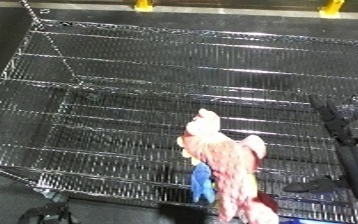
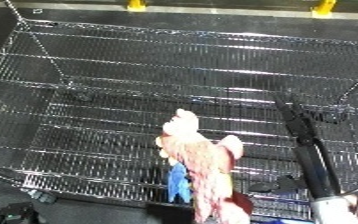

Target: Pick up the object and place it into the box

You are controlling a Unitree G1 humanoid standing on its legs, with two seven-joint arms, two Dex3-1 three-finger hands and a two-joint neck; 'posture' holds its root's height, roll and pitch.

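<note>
A pink and cream plush toy (image 1: 224, 160) with a blue part (image 1: 201, 183) at its lower left shows over the near side of the wire-mesh bin (image 1: 158, 75). Its head end points toward the bin's middle. Whether it rests on the mesh or hangs in the air I cannot tell. My right hand (image 1: 338, 131) reaches in from the lower right with its black fingers straight and pointing away, the thumb (image 1: 310, 186) sticking out to the left. The hand is to the right of the toy and apart from it, holding nothing. My left hand shows in part at the bottom left.
The bin's wire walls rise at the left (image 1: 15, 65) and far side (image 1: 202, 30), and its near rim (image 1: 87, 187) runs along the bottom. My left hand is below the near left corner. Yellow posts (image 1: 331, 6) stand on the floor beyond.
</note>
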